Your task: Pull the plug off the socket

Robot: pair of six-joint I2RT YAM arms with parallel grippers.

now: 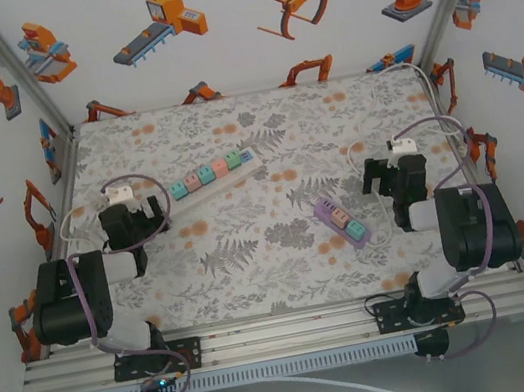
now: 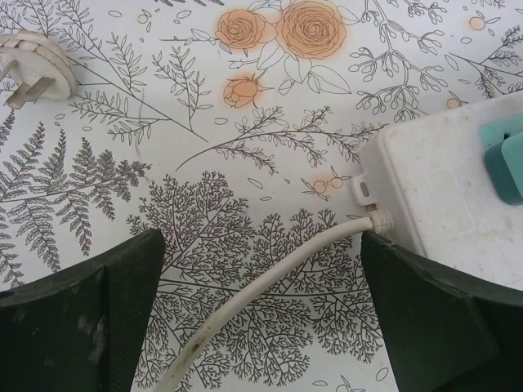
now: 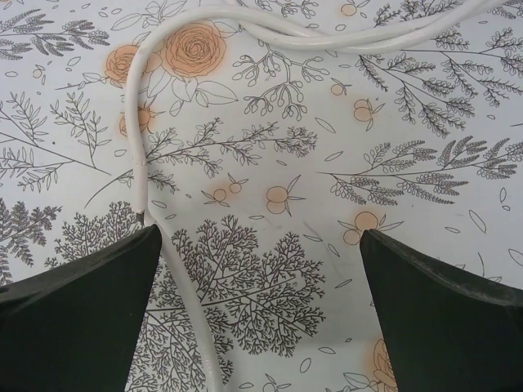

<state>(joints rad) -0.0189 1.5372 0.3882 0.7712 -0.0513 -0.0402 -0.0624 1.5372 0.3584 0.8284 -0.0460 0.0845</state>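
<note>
At 9 o'clock on the table (image 1: 258, 288), the left gripper (image 1: 133, 215) hangs with its jaws spread wide, holding nothing. The cord end of the white power strip (image 2: 425, 175) lies just beside its right finger (image 2: 441, 327). The strip runs off toward 2 o'clock, carrying a row of coloured plugs (image 1: 205, 174). A purple power strip (image 1: 340, 221) lies at 4 o'clock from centre. At 3 o'clock the right gripper (image 1: 391, 169) is equally wide open and empty, above a white cord (image 3: 143, 147).
</note>
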